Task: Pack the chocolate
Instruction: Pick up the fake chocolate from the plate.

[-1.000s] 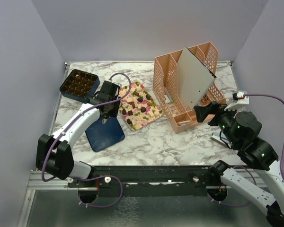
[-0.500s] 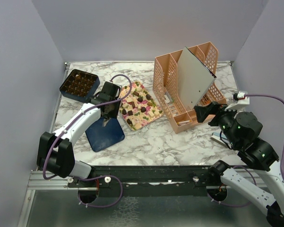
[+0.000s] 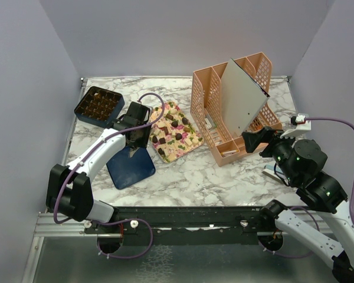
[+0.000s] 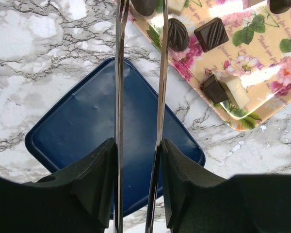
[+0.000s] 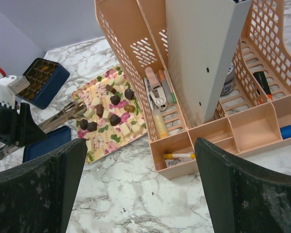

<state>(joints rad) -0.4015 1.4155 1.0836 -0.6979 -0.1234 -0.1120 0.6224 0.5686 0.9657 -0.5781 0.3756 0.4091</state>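
Observation:
The chocolate [image 3: 174, 131], dark and cream pieces, lies scattered on a floral tray [image 3: 192, 144]. My left gripper [image 3: 131, 140] is shut on metal tongs [image 4: 119, 73] above a dark blue lid [image 4: 87, 131]. The tongs' arms stand apart and reach to the tray's left edge [image 4: 262, 77]. A dark piece [image 4: 144, 6] sits between them at the top edge of the left wrist view, and I cannot tell if it is gripped. The right wrist view shows the tongs [image 5: 63, 116] beside the pieces [image 5: 115, 100]. My right gripper [image 3: 253, 140] is open and empty, in the air by the organizer.
A dark blue box with a gridded tray [image 3: 98, 106] stands at the back left. A peach desk organizer [image 3: 230, 112] with a grey panel, pens and small items stands at the back right. Grey walls enclose the marble table [image 3: 189, 174].
My left gripper with the tongs has barely moved. The right arm has not moved.

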